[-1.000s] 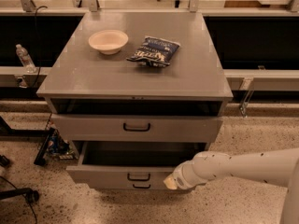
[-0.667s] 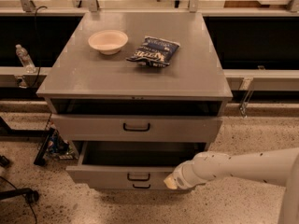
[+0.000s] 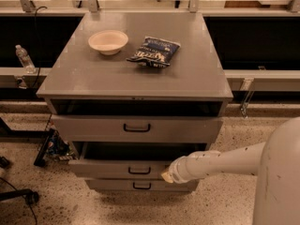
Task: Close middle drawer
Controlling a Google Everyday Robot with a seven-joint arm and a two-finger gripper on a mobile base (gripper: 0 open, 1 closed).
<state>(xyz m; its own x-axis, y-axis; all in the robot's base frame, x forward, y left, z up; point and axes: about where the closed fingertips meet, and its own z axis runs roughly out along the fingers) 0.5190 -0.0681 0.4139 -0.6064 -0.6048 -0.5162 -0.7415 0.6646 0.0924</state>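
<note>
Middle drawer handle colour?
Black handle on the grey middle drawer, camera view. Gripper is at its front, right of the handle.

The gripper [image 3: 167, 176] sat against the front of the middle drawer [image 3: 112, 168], just right of its handle. The white arm [image 3: 220, 161] reached in from the right and blocked that side. The drawer stood pulled out, its tray open from above at the front, while the top drawer [image 3: 136, 128], also out, hung over the back of it. Left of the handle the front was bare. On the tabletop [image 3: 197, 74], a bowl [image 3: 108, 41] took the back left and a chip bag [image 3: 153, 51] the back middle, and the front lay free.
</note>
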